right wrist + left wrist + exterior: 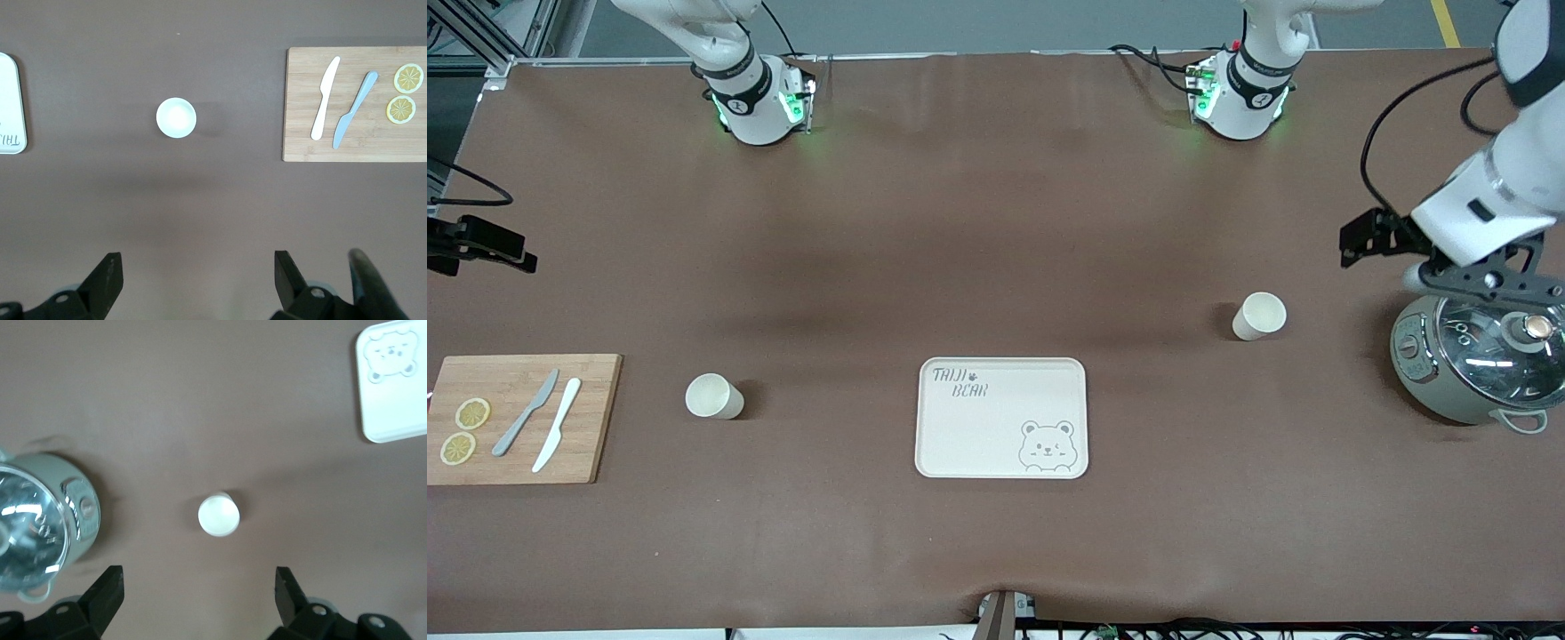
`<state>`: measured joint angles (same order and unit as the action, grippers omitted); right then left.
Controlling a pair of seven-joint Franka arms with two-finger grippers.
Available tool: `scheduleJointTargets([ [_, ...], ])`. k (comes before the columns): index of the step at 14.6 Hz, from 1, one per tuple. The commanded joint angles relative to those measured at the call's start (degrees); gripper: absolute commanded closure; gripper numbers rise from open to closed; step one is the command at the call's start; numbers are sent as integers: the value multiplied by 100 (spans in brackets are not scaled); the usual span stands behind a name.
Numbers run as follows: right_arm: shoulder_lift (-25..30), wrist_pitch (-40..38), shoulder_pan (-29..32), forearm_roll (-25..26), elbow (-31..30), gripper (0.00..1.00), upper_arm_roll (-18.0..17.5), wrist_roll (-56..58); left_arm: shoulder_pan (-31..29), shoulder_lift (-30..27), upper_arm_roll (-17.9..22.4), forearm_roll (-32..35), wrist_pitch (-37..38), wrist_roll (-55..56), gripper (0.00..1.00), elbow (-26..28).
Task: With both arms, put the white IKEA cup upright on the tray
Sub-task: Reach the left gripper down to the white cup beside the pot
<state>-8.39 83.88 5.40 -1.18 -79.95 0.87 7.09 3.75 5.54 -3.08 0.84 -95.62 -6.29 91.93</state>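
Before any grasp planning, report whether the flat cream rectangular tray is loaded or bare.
Bare: the flat cream rectangular tray carries only its printed lettering and bear; both white cups stand on the table.

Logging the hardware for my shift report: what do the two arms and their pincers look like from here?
Both arms are glossy white jointed shells with black bands and black cables. Their bases glow green. The left pincer has two black angular fingers on a black bracket with silver screws; the right pincer looks identical, with a black cable beside it. In the front view, the left arm carries a black camera mount.
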Motion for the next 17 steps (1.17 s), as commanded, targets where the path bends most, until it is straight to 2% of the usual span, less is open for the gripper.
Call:
scheduleJointTargets([
  [1,-23,-38,93,74,50,0,-78,-67,-435,-518,-8,-355,-1201,-722,0,1552],
  [3,-31,-38,75,66,50,0,-78,-67,-612,-510,0,-435,-1634,-1162,0,2028],
  [6,-32,-38,75,66,50,0,-78,-67,-683,-554,-8,-435,-2424,-1243,0,2757],
  [10,-32,-38,75,66,50,0,-78,-67,-683,-739,-26,-444,-3917,-1234,0,3952],
  [13,-23,-38,84,66,50,0,-78,-67,-674,-739,-52,-444,-4683,-1199,0,4498],
  [17,-32,-38,84,65,50,0,-78,-76,-639,-660,-52,-444,-5115,-1129,0,4807],
])
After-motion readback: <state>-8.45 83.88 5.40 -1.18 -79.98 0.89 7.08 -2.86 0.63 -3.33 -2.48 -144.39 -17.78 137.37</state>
